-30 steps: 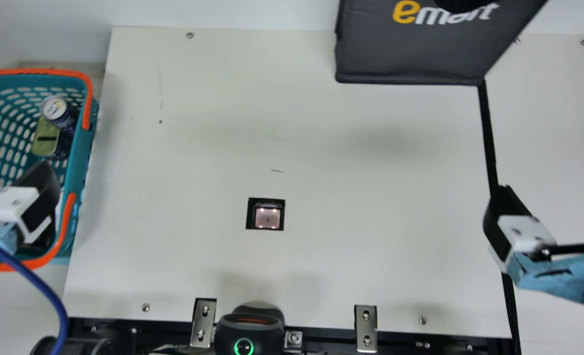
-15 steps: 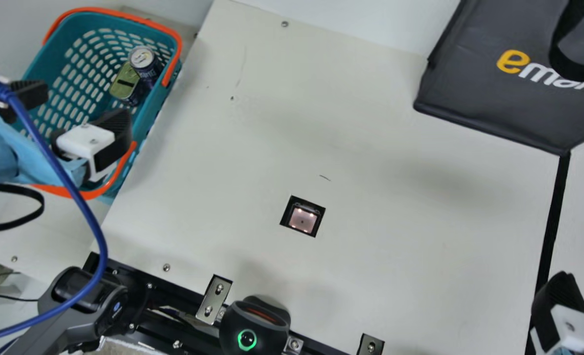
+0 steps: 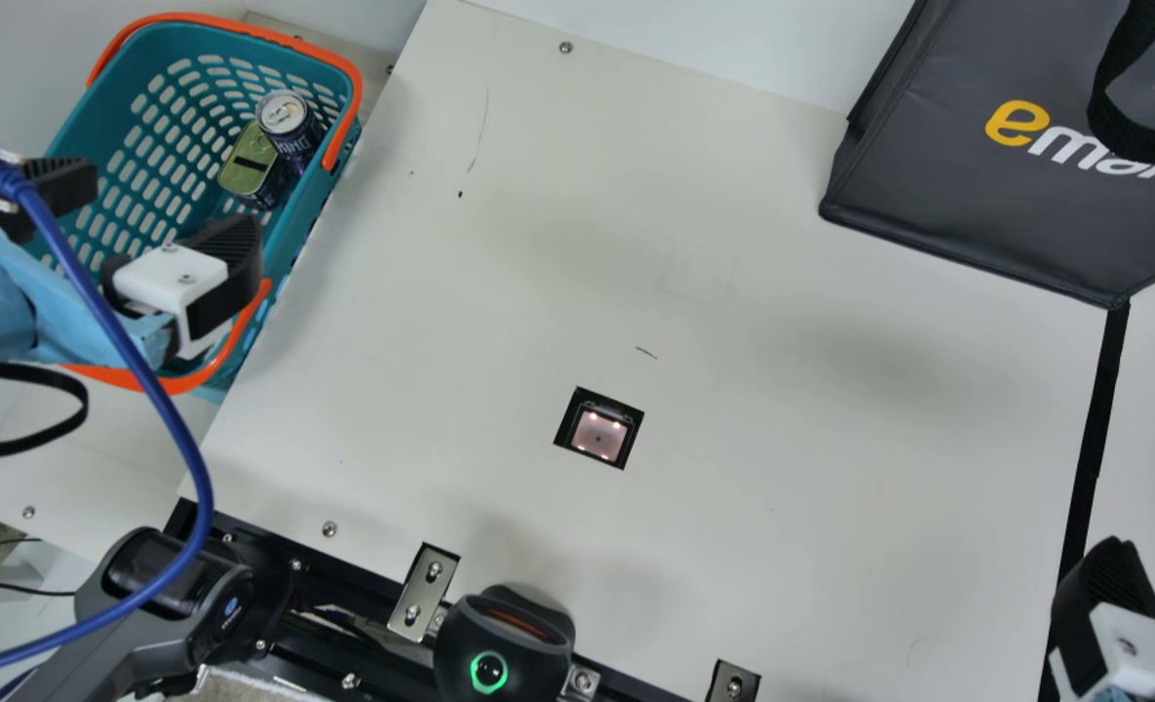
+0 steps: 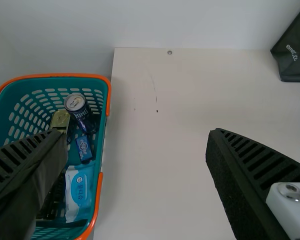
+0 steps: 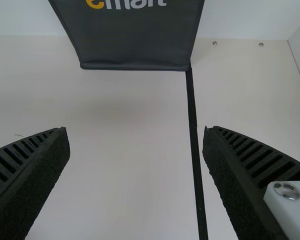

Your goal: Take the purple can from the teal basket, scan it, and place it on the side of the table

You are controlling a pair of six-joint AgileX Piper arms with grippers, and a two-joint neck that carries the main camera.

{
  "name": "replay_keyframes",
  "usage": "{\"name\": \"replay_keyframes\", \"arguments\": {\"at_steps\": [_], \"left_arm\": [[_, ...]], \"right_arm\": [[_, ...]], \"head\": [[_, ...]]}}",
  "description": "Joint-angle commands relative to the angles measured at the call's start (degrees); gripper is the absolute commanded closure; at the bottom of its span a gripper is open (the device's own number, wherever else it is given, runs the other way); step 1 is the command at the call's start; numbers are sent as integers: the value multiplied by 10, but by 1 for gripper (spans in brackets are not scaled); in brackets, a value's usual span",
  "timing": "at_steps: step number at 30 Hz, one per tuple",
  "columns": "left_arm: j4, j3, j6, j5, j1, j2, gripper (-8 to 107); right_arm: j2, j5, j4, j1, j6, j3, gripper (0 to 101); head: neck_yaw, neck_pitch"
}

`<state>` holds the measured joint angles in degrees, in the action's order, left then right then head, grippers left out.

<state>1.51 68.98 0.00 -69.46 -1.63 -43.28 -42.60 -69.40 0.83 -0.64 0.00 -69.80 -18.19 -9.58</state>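
My left gripper (image 3: 160,210) is open over the near part of the teal basket (image 3: 99,132) in the main view, nothing between its fingers. The purple can (image 3: 292,129) leans upright in the basket's far right corner, beside a green-topped tin. In the left wrist view the open left gripper (image 4: 135,135) frames bare table, with the purple can (image 4: 82,113) inside the basket (image 4: 104,127). At the main view's lower right is one finger of my right gripper (image 3: 1113,595); the right wrist view has that gripper (image 5: 136,132) open and holding nothing. A scanner window (image 3: 598,432) is set in the table.
A dark bag (image 3: 938,166) stands at the far right, with a black strip (image 3: 1096,429) running from it along the table. A black device with a green ring (image 3: 502,645) sits at the near edge. Blue packets (image 4: 84,149) lie in the basket.
The main camera has turned toward the left, so its whole picture shifted and tilted between the first and second pictures. Since then, the arms look still.
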Motion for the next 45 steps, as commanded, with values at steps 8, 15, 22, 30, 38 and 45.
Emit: {"name": "replay_keyframes", "arguments": {"at_steps": [8, 15, 22, 30, 38, 45], "left_arm": [[-6, 0, -32, 13, 41, -12, 9], [-4, -5, -63, 33, 127, -25, 9], [27, -8, -36, 57, 227, -51, 9], [105, -3, 110, 71, 332, -115, 9], [183, 17, 266, 70, 422, -201, 9], [215, 39, 355, 74, 451, -278, 9]], "right_arm": [[0, 0, 0, 0, 0, 0, 6], [0, 0, 0, 0, 0, 0, 6], [0, 0, 0, 0, 0, 0, 6], [0, 0, 0, 0, 0, 0, 6], [0, 0, 0, 0, 0, 0, 6], [0, 0, 0, 0, 0, 0, 6]], "head": [[-2, 17], [-2, 17], [-2, 17], [-2, 17], [-2, 17], [-2, 17]]}}
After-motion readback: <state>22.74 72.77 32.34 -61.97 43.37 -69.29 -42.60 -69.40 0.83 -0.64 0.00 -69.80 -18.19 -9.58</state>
